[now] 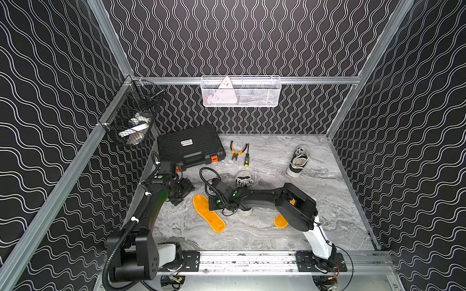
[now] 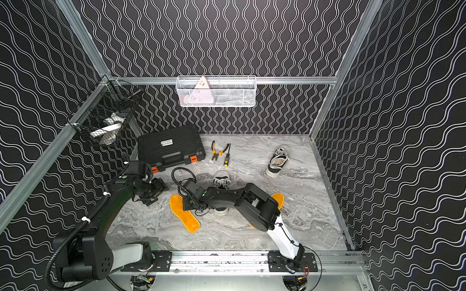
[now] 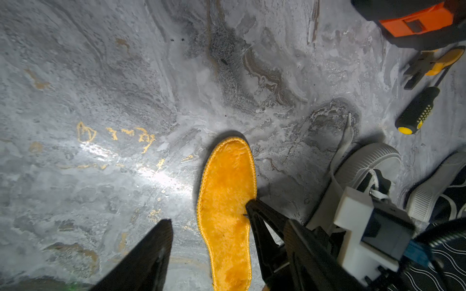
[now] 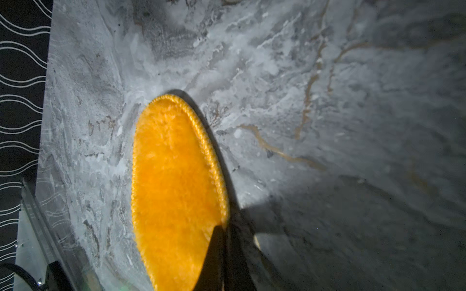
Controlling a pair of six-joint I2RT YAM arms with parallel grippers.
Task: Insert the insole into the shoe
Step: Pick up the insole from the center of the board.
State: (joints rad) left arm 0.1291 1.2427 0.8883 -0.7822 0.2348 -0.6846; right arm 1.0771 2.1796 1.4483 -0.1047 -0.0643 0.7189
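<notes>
Grey marble-look table (image 1: 264,236), black wavy-line walls (image 1: 252,37), alu frame around it. Orange fuzzy insole (image 1: 208,214) lies on the table near the middle, running diagonally, just left of the shoe (image 1: 243,182) and not in it. Shoe is a black canvas sneaker with white laces, sitting on the table with its mid part hidden under the right arm (image 1: 264,199). Right gripper (image 4: 225,230) is down at the insole's long edge on the shoe side, fingers pressed together and pinching that edge. In the right wrist view a dark shadow runs along that side of the insole. Front end of the insole looks flat on the table in both top views. Left gripper (image 3: 230,221) sits just beside the insole's back end, on the side away from the shoe. Its fingers are spread wide and grip nothing; the left wrist view shows the insole between them, lower down. Second insole (image 2: 278,199), same orange, is right of the shoe and mostly covered by the right arm. Second shoe (image 1: 298,161) is well apart, toward the back right. Back left there's a closed black tool case (image 1: 189,148) with orange latches, with pliers (image 1: 237,151) and screwdriver (image 1: 247,156) just beside it. White wire basket (image 1: 240,92) hangs on the back rail and black wire basket (image 1: 133,113) on the left rail. Can't make out what's inside either.
</notes>
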